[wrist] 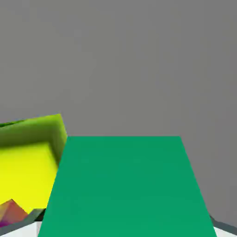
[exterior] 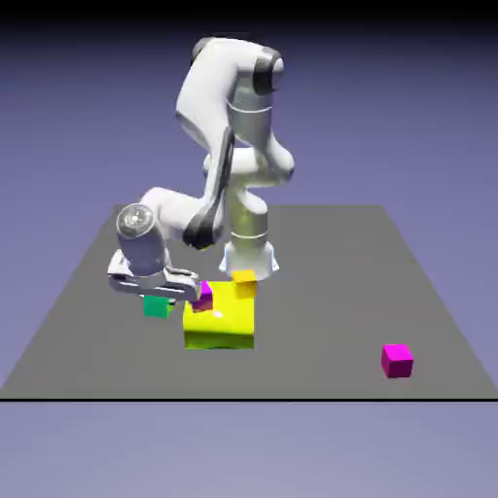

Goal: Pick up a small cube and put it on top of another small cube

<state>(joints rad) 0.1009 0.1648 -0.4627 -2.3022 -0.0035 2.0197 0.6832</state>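
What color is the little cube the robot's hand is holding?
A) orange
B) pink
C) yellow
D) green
D. In the hand view the small teal-green cube fills the space between the finger tips, and in the exterior view it hangs under the gripper, beside the big yellow block.

A rendered simulation; flat grey table point(exterior: 428, 292), plain blue-violet backdrop point(exterior: 409, 97), flat-shaded cubes, white Franka arm point(exterior: 233, 126).
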